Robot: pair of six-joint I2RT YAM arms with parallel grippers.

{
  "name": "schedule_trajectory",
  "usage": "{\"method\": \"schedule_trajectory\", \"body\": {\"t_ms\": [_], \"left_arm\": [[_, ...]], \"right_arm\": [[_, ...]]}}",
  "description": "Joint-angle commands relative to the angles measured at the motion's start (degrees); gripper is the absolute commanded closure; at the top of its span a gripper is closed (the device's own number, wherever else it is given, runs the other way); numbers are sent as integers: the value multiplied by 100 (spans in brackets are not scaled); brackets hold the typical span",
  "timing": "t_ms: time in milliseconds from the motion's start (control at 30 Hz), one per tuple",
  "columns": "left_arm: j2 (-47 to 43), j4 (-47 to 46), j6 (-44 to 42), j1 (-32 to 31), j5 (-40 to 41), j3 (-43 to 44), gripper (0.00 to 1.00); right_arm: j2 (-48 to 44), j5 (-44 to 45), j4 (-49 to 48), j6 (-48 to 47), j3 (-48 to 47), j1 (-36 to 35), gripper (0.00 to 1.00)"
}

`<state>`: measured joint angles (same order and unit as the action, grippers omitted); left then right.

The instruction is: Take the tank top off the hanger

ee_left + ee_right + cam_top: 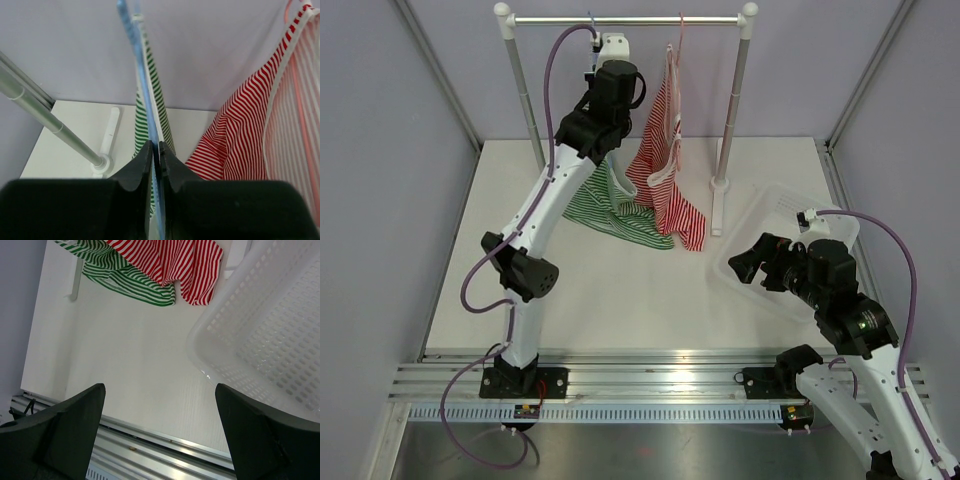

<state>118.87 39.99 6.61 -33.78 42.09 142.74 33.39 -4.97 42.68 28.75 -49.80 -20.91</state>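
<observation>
A green-striped tank top (612, 212) hangs from a blue hanger (591, 28) on the rail, with its lower part trailing on the table. My left gripper (594, 58) is raised just under the rail. In the left wrist view it (155, 146) is shut on the thin blue hanger (142, 80), with the green top (144, 107) right behind it. A red-striped tank top (665, 160) hangs on a pink hanger (679, 60) to the right. My right gripper (747, 262) is open and empty, well above the table by the basket, and shows open in its wrist view (159, 386).
The clothes rack has a top rail (640, 19), two posts (733, 110) and a white foot (718, 205). A white plastic basket (782, 205) lies on the table at the right, also in the right wrist view (270, 330). An aluminium rail (650, 372) runs along the near edge.
</observation>
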Motion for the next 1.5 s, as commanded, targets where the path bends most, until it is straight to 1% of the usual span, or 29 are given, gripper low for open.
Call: {"method": "schedule_trajectory", "body": {"t_ms": [0,33,167,267,300,333,433,500,633,833,1033,1167,1300,1367,1433,1467], "left_arm": [[-215,-299,41,178,186,53,95],[-250,-290,85,205,142,26,100],[-426,-211,288,372,-139,-167,100],[-470,-132,428,591,-612,-229,100],[-461,-105,437,696,-988,-246,100],[-435,-88,446,741,-1131,-238,100],[-417,9,534,873,-1457,-238,93],[-400,61,552,926,-1545,-246,100],[-505,97,490,943,-1449,-246,100],[-979,36,306,952,-1475,-246,100],[-1409,79,218,987,-1694,-237,100],[-1621,158,218,1014,-2037,-229,100],[-1867,535,323,1014,-2257,-229,100],[-2068,764,428,1022,-2362,-456,100],[-2533,791,534,1014,-2608,-824,100],[-2701,757,630,1014,-2792,-1261,100]], "right_arm": [[-16,-162,-224,25,-12,-28,1],[-8,-162,-233,25,-12,-28,1],[36,-171,-225,8,-38,-28,1],[36,-180,-207,8,-30,-28,0],[36,-188,-207,8,-30,-28,1],[28,-188,-207,16,-30,-28,1],[28,-180,-181,16,-56,-19,0],[36,-153,-163,16,-65,-28,1],[28,-144,-145,8,-100,-28,1],[63,-162,-189,8,-118,-36,0],[19,-180,-242,51,-82,-28,0],[1,-206,-251,60,-65,-27,1],[-69,-223,-268,52,-39,-28,0],[-130,-267,-391,8,5,-28,1],[-183,-311,-505,-10,49,-28,1],[-201,-329,-654,-27,67,-36,1]]}}
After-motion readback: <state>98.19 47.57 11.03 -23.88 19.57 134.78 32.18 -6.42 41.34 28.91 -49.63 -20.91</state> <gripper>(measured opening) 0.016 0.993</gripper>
